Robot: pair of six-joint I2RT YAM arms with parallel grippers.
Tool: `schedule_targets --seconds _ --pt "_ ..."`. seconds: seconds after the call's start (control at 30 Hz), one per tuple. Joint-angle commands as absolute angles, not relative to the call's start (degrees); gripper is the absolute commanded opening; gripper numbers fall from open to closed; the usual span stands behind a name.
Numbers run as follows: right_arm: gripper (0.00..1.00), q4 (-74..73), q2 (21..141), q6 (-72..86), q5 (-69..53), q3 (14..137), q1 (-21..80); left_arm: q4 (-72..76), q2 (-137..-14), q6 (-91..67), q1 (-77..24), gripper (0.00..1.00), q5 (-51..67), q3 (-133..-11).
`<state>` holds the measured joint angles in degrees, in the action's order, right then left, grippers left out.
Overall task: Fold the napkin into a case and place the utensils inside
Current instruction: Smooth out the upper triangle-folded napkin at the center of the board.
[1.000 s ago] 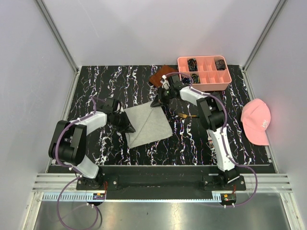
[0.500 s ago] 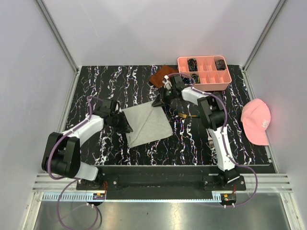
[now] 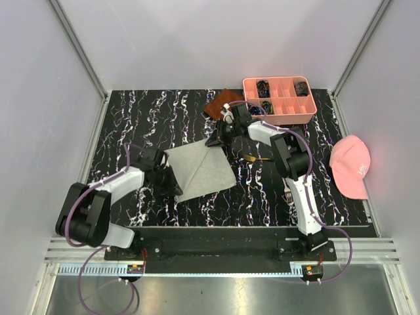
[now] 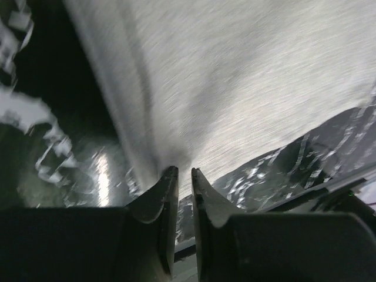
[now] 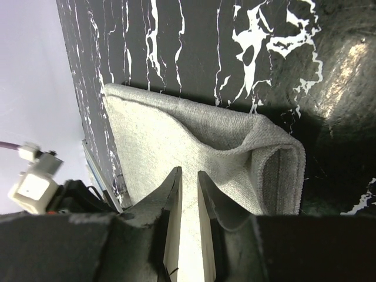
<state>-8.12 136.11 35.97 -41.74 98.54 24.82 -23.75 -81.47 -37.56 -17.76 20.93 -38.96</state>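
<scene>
Pink tray (image 3: 281, 119), pink cap (image 3: 351, 165), brown cloth (image 3: 218, 105)

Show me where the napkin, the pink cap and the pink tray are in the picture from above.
napkin (image 3: 200, 172), top external view, middle of the grey cloth.
pink cap (image 3: 351, 164), top external view, on its crown.
pink tray (image 3: 289, 118), top external view, on its near wall.

The black white-veined marble table (image 3: 131, 118) is carrying a light grey napkin (image 3: 200, 172), lying folded near its middle. A pink compartment tray (image 3: 279, 98) is sitting at the far edge toward the right corner, with a rust-brown cloth (image 3: 218, 105) lying just left of it. A pink cap (image 3: 351, 167) is resting at the right edge. A slim dark utensil with a gold end (image 3: 256, 158) is lying right of the napkin, and a silver fork (image 3: 287, 195) is lying nearer the near edge.
</scene>
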Motion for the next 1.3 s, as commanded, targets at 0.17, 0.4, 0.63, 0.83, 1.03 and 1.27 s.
schedule_targets --seconds 0.17,0.4,0.63,0.83,1.03,1.27 --pt "0.25 -6.68 137.02 35.95 -43.51 101.95 24.87 -22.93 -69.01 -41.04 -19.25 0.16 21.36 -30.15" --pt "0.25 -8.08 135.97 35.07 -42.89 101.95 25.05 -29.01 -66.70 -40.25 -19.25 0.21 19.25 -39.37" --pt "0.25 -8.70 136.40 34.98 -41.92 103.09 24.87 -24.09 -74.70 -40.43 -19.34 0.17 22.33 -38.16" --pt "0.25 -8.96 139.13 34.98 -42.10 104.94 23.82 -21.98 -70.41 -42.71 -19.25 0.16 20.74 -28.15" --pt "0.25 -10.89 141.85 33.75 -42.10 107.92 23.29 -24.15 -67.59 -42.72 -19.25 0.16 21.19 -27.06" --pt "0.26 -14.67 139.04 31.12 -40.08 108.63 23.29 -31.11 -65.47 -39.03 -17.59 0.26 18.28 -38.83"
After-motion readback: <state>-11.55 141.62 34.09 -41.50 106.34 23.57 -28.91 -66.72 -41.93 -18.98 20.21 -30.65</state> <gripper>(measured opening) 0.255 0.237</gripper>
